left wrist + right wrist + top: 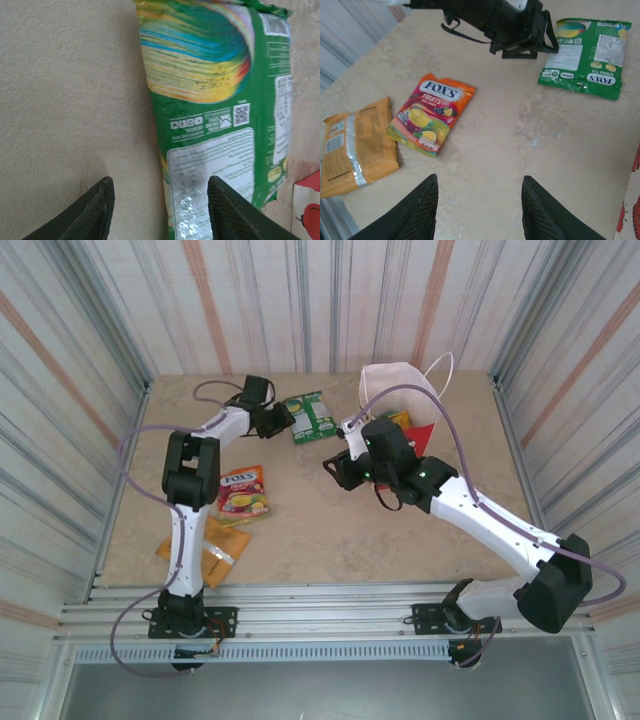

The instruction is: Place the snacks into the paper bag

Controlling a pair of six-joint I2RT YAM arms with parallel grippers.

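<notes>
A green snack bag (312,417) lies flat at the back middle of the table. My left gripper (286,419) is open at its left edge. In the left wrist view the green bag (215,115) runs between the fingers, one finger (230,215) over it and the other over bare table. The red paper bag (421,436) stands at the back right, its white inside (395,380) open, with something yellow (398,420) in it. My right gripper (332,468) hovers open and empty over mid-table, left of the paper bag. A red and yellow candy bag (432,112) and an orange pouch (355,145) lie to the left.
Corrugated walls close in the table on three sides. The candy bag (243,490) and orange pouch (215,550) lie beside the left arm's lower links (185,520). A metal rail (320,595) runs along the near edge. Bare tabletop (330,530) stretches in front of the right gripper.
</notes>
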